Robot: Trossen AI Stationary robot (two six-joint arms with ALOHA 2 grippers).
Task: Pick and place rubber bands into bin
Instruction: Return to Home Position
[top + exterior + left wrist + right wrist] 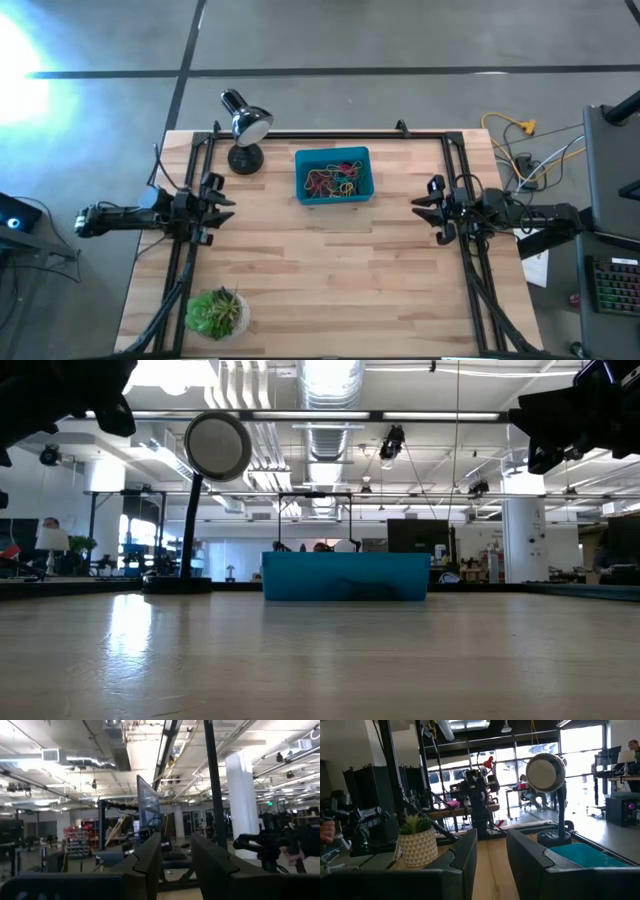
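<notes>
Overhead, the left claw point(222, 204) hangs above the left edge of the pale wooden desk point(330, 275). Its two dark fingers point(147, 865) are parted with a clear gap between them, and they hold nothing. The right claw point(424, 207) mirrors it above the desk's right edge, its fingers point(462, 865) likewise apart and empty. The two claws face each other across the desk, well apart, and both are well away from the task's things.

Between them, toward the far edge of the desk, sits the shallow rectangular teal-blue plastic bin point(301, 175). Inside it lies a tangled heap of thin rubber bands point(336, 182) in red, orange, yellow and green. From desk height the bin's front wall hides them.

Just beside the bin, on the left arm's side, stands a small black desk lamp with a round silver head point(247, 127). A leafy green plant in a pale patterned pot point(217, 312) stands near the desk's front corner on the left arm's side.
</notes>
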